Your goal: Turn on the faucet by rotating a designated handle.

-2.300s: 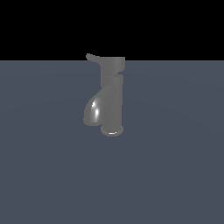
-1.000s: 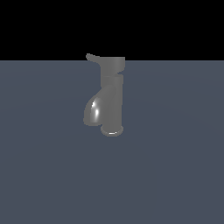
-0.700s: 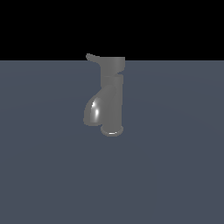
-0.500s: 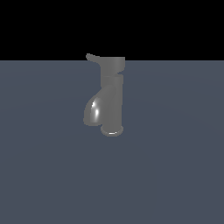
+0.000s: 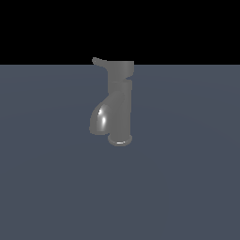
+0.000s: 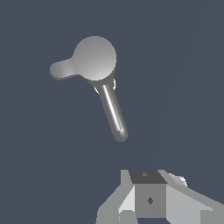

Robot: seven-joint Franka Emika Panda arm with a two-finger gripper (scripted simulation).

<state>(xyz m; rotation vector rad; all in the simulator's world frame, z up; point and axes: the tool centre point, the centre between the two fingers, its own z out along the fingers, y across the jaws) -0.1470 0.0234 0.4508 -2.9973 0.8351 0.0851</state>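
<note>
The faucet is standing upright, handle poking toward the exterior view's left — the gripper is hovering well apart (jaw opening impossible to tell).

Only in the wrist view is any of the robot seen: the gripper, rendered in flat white and pale grey faceted panels. A darker grey square block is set at its centre, marked with a small dark diamond, and a darker slanted face with a tiny speck is seen above it.
</note>
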